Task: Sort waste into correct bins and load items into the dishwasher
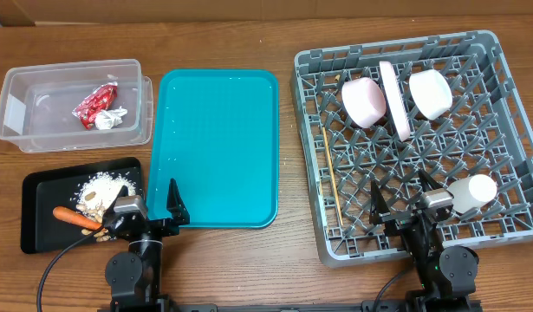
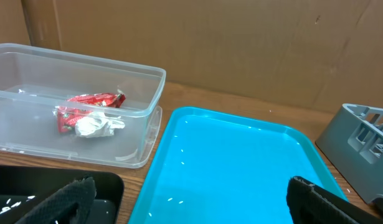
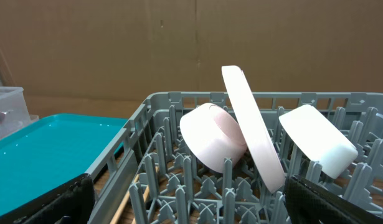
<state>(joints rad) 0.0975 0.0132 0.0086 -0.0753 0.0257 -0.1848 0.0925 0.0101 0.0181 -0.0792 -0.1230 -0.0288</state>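
Left fingers (image 2: 70, 198) and right fingers (image 3: 60, 199) are spread, empty. Wrapper (image 1: 94, 101) and tissue (image 1: 111, 119) are lodged in clear tub (image 1: 49, 130) at 10 o'clock, carrot (image 1: 77, 218) in black tray (image 1: 36, 221) at 8, bowls (image 1: 363, 101) in rack (image 1: 474, 130) at 3. Sorting is judged complete; parking clear of pegs is advised.

We see a black left arm (image 1: 127, 273) and right arm (image 1: 457, 269) with round joints, a silver-grey camera block (image 1: 130, 206) on each wrist, tapered black fingers (image 2: 66, 199), a black cable (image 1: 49, 267) beside the left
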